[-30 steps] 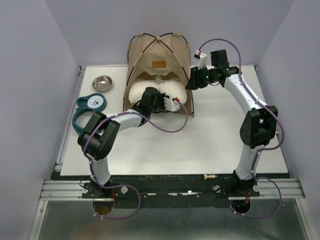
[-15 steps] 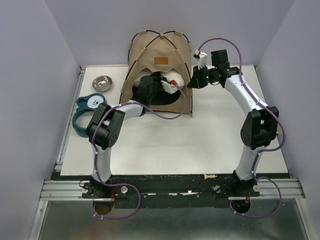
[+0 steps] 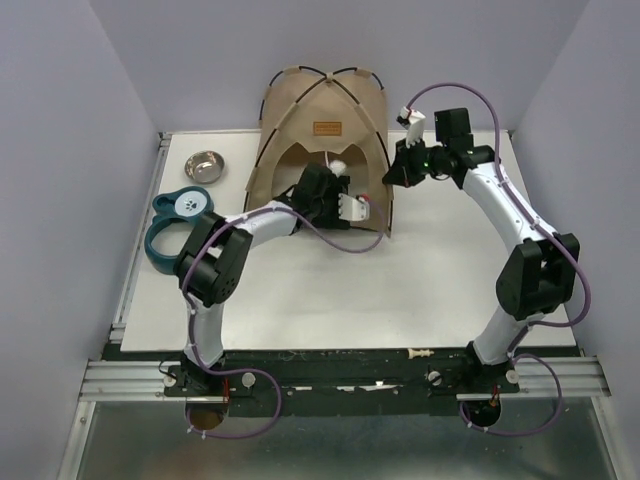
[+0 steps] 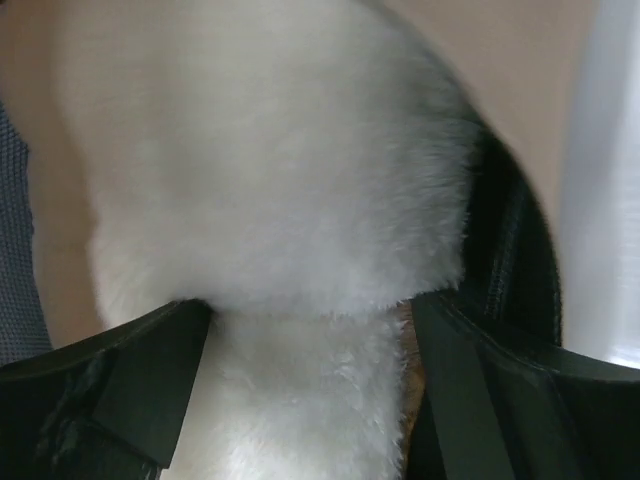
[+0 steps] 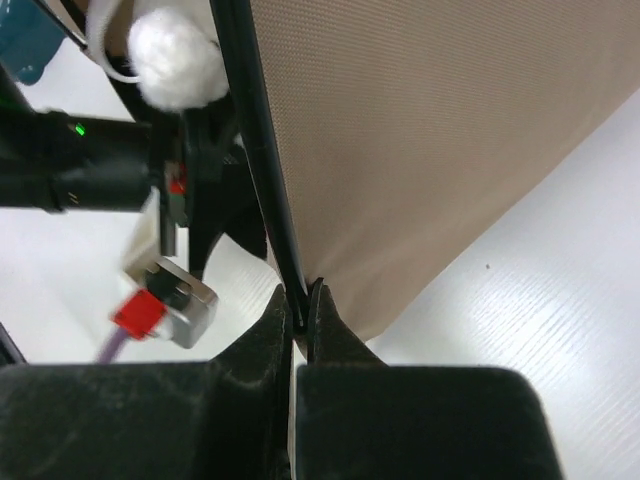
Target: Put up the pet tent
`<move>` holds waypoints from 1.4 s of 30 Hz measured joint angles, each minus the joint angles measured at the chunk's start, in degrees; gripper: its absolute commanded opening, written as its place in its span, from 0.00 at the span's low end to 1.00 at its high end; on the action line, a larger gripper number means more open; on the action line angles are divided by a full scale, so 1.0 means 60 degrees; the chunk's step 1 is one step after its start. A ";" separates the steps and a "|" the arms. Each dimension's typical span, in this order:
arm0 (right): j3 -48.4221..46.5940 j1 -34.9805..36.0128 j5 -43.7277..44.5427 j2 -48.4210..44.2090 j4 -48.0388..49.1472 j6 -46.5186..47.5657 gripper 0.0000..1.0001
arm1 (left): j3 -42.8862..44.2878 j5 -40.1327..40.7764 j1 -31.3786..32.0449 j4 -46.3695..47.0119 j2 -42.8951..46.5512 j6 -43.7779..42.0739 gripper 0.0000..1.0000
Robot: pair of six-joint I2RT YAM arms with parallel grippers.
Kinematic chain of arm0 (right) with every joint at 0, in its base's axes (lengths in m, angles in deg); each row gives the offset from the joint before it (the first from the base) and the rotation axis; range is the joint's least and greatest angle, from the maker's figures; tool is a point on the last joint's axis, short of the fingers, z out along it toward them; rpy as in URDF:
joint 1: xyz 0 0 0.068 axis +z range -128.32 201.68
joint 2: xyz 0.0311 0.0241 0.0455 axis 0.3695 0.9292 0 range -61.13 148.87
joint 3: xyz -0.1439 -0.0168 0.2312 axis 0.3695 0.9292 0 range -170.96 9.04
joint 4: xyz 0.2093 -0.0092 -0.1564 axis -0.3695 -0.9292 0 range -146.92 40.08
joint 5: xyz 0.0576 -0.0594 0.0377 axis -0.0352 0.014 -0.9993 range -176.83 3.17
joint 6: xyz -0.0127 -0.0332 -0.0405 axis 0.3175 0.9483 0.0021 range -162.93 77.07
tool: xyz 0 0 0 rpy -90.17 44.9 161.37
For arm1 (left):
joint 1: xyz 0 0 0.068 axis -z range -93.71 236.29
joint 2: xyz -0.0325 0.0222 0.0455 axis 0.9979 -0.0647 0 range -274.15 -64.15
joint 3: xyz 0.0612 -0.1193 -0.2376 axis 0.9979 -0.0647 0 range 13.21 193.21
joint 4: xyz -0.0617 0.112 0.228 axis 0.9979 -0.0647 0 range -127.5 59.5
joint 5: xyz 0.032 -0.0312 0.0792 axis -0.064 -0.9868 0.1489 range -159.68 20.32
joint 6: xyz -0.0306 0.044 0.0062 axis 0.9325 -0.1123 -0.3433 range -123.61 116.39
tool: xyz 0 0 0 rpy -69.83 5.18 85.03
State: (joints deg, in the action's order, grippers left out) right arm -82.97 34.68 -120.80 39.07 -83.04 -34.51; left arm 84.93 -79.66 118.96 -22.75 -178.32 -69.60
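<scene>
The tan pet tent (image 3: 322,100) stands at the back of the table with its black poles bowed and the arched mouth facing me. A white pom-pom (image 3: 339,165) hangs in the mouth. My left gripper (image 4: 305,390) reaches into the mouth and is open. Its fingers (image 4: 130,380) stand wide apart on either side of a white fluffy cushion (image 4: 280,180) that fills the left wrist view. My right gripper (image 5: 301,300) is shut on the tent's thin black pole (image 5: 255,130), at the right front edge of the tan fabric (image 5: 450,130). The top view shows it beside the tent's right side (image 3: 392,172).
A steel bowl (image 3: 204,166) sits left of the tent. Teal ring-shaped items (image 3: 175,225) lie near the table's left edge. A small white piece (image 3: 420,354) rests on the front rail. Grey walls close in behind and on both sides.
My left gripper pushed the white cushion from the mouth into the tent, then opened. My right gripper shut on the pole and moved slightly up and to the right, and the tent stands taller.
</scene>
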 measured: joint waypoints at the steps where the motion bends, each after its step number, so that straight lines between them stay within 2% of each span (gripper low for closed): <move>1: 0.0138 0.0000 0.0004 -0.0080 0.0015 0.0004 0.01 | 0.0382 -0.0222 0.0000 -0.0667 0.0146 0.0546 0.99; 4: 0.0481 0.0000 0.0007 -0.0215 0.0153 0.0004 0.01 | 0.1461 -0.1122 -0.0317 -0.2335 0.1035 0.2317 0.99; 6: 0.0721 -0.0022 0.0018 -0.0280 0.0284 -0.0004 0.01 | 0.1446 -0.1654 -0.0565 -0.2769 0.2266 0.3242 0.99; 13: 0.2167 -0.0710 0.0280 -0.1337 0.0973 -0.0200 0.01 | -0.0171 -0.2670 -0.0889 -0.3381 0.7493 0.5144 0.99; 15: 0.2692 -0.1158 0.0361 -0.1931 0.1013 -0.0255 0.01 | -0.0674 -0.2594 -0.0998 -0.3497 0.8327 0.5570 0.98; 18: 0.3461 -0.2025 0.0474 -0.2954 0.0885 -0.0248 0.01 | -0.1457 -0.2091 -0.1322 -0.3523 0.8557 0.6240 0.98; 21: 0.4149 -0.2918 0.0641 -0.4146 0.0503 -0.0189 0.01 | -0.2193 -0.1548 -0.1545 -0.3544 0.7839 0.6947 0.97; 24: 0.4677 -0.3625 0.1177 -0.5391 0.0149 -0.0149 0.01 | -0.2142 -0.1457 -0.1563 -0.3599 0.6739 0.7628 0.91; 27: 0.5191 -0.4197 0.1825 -0.6623 -0.0069 -0.0149 0.01 | -0.1370 -0.1800 -0.1428 -0.3483 0.5355 0.8287 0.89; 31: 0.5941 -0.4513 0.2619 -0.7810 -0.0262 -0.0138 0.01 | -0.0153 -0.2047 -0.0718 -0.3209 0.3916 0.8604 0.82; 35: 0.6349 -0.4605 0.3537 -0.8255 -0.0441 -0.0372 0.01 | 0.2142 -0.2167 -0.0044 -0.3107 0.1730 0.9074 0.80; 38: 0.6437 -0.4645 0.4076 -0.8320 -0.0412 -0.0849 0.01 | 0.4739 -0.2014 0.0222 -0.3268 -0.0357 0.9628 0.84; 42: 0.6597 -0.4645 0.4375 -0.8280 -0.0047 -0.1552 0.01 | 0.8484 -0.1392 0.0353 -0.3763 -0.3045 0.9981 0.95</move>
State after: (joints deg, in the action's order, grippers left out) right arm -43.38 6.81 -94.55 -10.61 -83.33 -43.82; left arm 135.84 -88.01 121.08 -45.33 -196.59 -9.72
